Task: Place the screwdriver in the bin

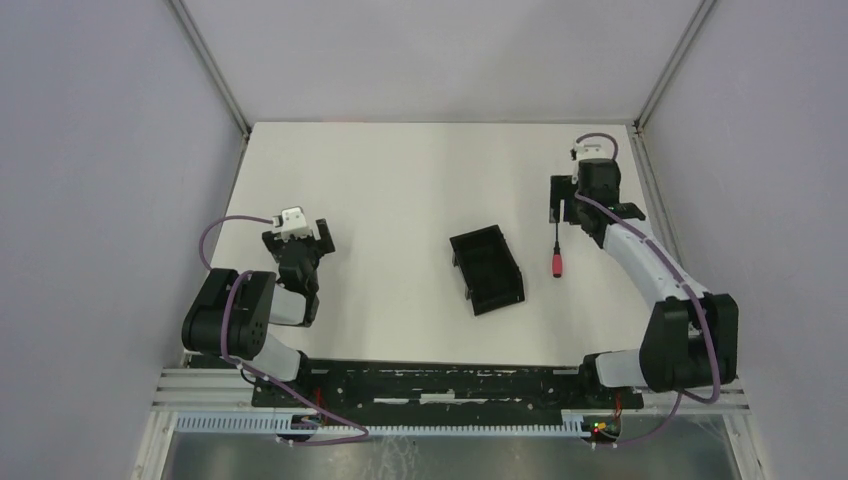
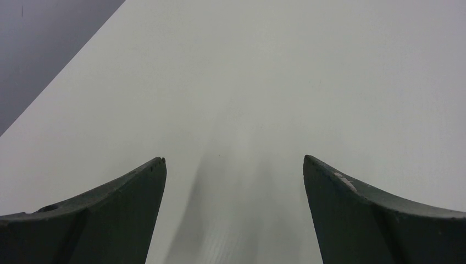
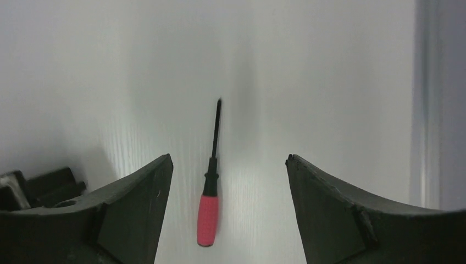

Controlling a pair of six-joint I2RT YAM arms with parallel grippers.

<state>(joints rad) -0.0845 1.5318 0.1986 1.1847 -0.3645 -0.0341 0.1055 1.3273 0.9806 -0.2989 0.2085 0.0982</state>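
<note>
Screwdriver [image 3: 208, 220]: pinkish-red handle with fine dotted texture, black collar, thin black shaft, lying between the fingers [image 3: 132, 209] of the right gripper [image 3: 228, 160]. Those fingers are matte dark grey-green.
Bin [image 1: 490, 268], left of that claw: plain black.
Table [image 1: 400, 180] under both claws: plain white, with faint fine ribbing below the right claw.
Left gripper [image 2: 233, 160]: same dark grey-green, with a small white scuff on the right-hand finger in its wrist view.
Right arm [image 1: 640, 262]: white links, black joints.
Cables [image 1: 215, 235]: purple.
Walls [image 1: 100, 150]: pale grey-lilac.
</note>
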